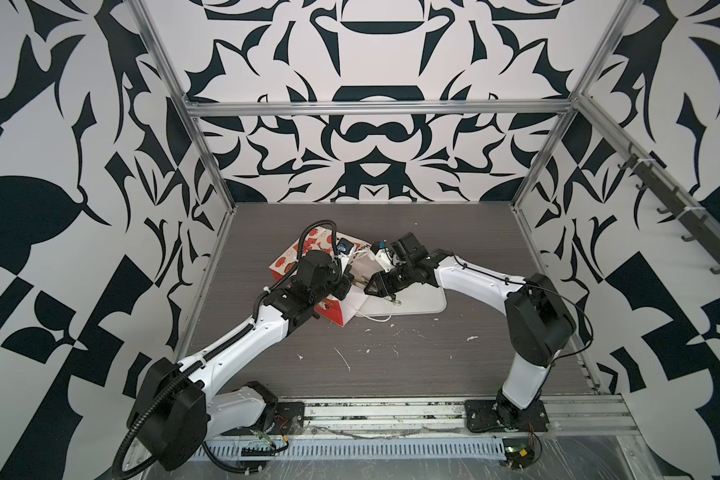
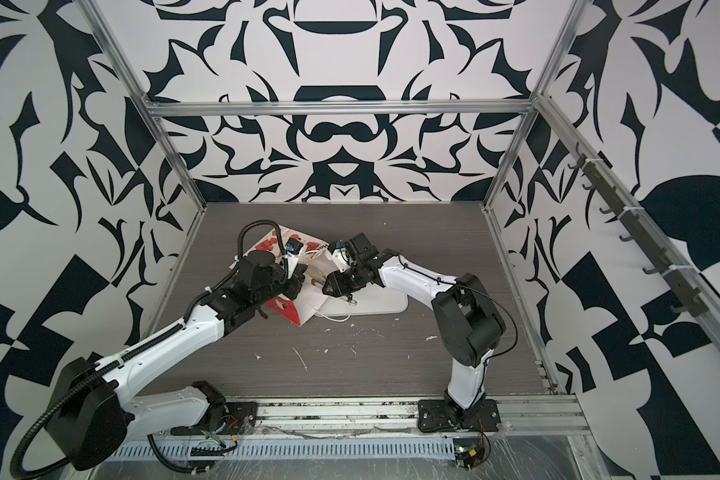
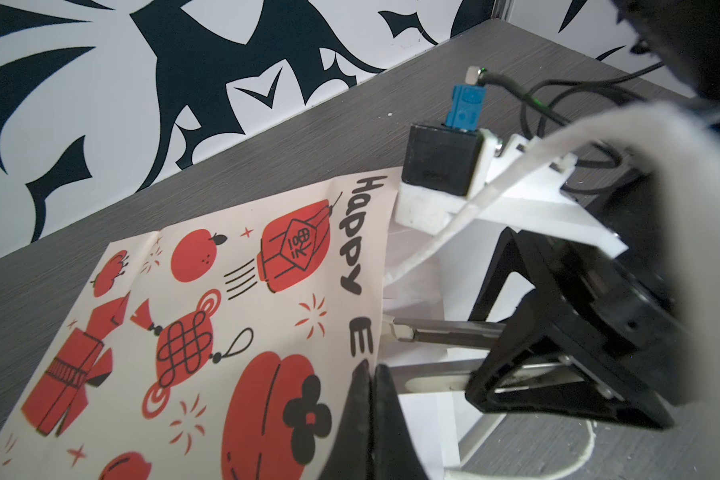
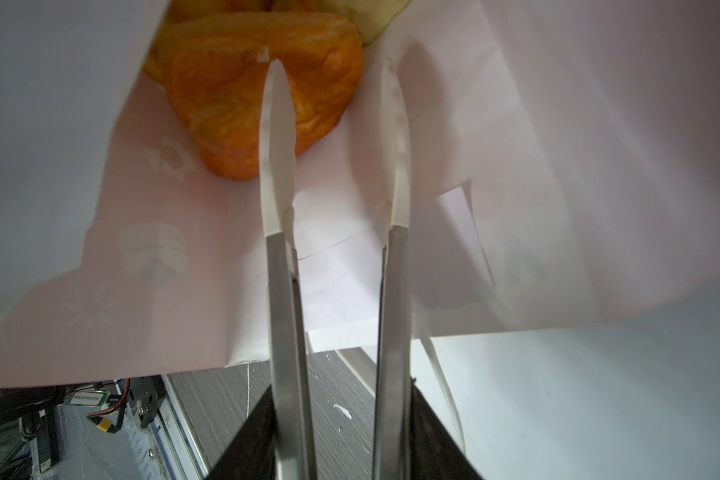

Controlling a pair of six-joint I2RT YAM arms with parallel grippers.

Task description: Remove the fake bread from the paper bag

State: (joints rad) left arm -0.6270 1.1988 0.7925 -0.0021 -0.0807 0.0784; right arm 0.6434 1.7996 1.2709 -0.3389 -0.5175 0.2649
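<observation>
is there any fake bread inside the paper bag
Yes, an orange pastry lies inside the paper bag, past its open mouth.

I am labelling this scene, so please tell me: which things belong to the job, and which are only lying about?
Job:
- bag
- orange pastry, inside the bag

Lying about:
- tray
- white flecks
</observation>
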